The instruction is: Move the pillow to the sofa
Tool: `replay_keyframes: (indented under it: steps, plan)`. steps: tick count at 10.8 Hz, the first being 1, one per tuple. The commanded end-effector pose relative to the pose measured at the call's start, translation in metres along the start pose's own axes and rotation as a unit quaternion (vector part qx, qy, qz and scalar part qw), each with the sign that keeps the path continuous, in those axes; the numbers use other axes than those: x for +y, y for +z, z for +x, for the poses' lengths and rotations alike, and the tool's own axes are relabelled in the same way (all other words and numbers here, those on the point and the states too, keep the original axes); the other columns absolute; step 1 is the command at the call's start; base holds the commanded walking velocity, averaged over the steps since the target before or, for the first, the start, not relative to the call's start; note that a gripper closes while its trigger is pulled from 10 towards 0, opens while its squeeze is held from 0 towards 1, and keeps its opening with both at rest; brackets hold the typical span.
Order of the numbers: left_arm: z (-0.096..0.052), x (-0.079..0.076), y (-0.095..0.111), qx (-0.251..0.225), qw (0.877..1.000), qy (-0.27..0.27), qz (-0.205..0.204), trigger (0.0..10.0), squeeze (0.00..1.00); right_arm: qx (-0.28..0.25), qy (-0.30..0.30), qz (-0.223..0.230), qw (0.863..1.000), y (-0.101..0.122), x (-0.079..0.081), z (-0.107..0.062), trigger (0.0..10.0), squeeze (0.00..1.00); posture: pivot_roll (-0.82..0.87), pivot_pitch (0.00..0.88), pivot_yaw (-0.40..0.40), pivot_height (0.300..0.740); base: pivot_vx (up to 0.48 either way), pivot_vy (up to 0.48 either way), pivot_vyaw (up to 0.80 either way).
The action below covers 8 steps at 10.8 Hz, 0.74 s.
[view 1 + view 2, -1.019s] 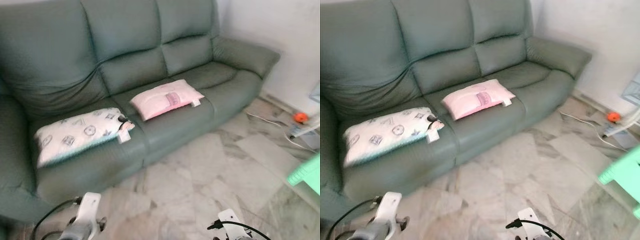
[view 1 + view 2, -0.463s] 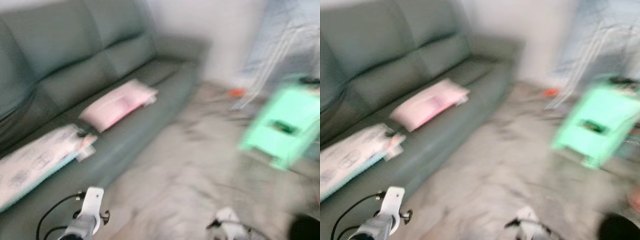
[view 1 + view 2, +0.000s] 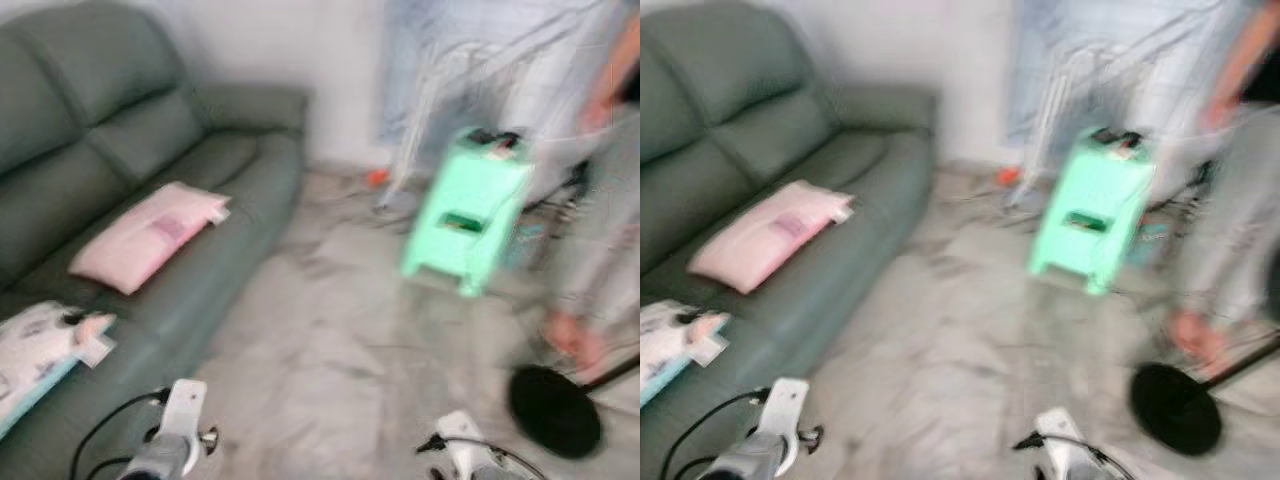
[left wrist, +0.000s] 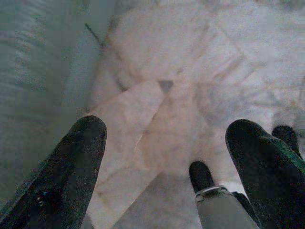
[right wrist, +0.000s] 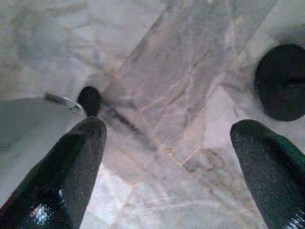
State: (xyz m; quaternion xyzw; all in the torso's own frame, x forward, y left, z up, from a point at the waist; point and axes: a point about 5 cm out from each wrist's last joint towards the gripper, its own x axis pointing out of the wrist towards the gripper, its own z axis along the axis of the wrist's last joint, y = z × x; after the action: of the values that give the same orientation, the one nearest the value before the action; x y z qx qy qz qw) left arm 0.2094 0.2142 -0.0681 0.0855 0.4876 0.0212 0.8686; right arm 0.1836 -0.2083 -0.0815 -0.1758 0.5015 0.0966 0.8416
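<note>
On the sofa, well off to the robot's left, the pink pillow lies nearer the left claw, both claws spread wide and empty, right claw over bare floor.

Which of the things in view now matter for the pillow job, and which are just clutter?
Job:
pink pillow, lying on the sofa seat
patterned pillow, also on it
green sofa

Clutter:
mint green stool
round black stand base
person standing by it
</note>
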Motion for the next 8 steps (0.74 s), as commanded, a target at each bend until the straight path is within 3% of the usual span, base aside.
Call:
replay_keyframes:
  steps: [1, 8]
  plan:
    - [0.0, 0.003, -0.002, 0.004, 1.0, -0.002, -0.004, 10.0, 0.0, -0.01, 0.002, 0.002, 1.0, 0.004, -0.002, 0.0, 10.0, 0.0, -0.21, 0.0, 0.021, 0.74, 0.0, 0.0, 0.0]
    - [0.0, 0.002, -0.002, 0.004, 1.0, -0.008, -0.015, 10.0, 0.0, 0.0, 0.002, -0.006, 1.0, -0.017, -0.018, -0.006, 10.0, 0.0, -0.21, 0.0, 0.022, 0.74, 0.352, 0.0, 0.0]
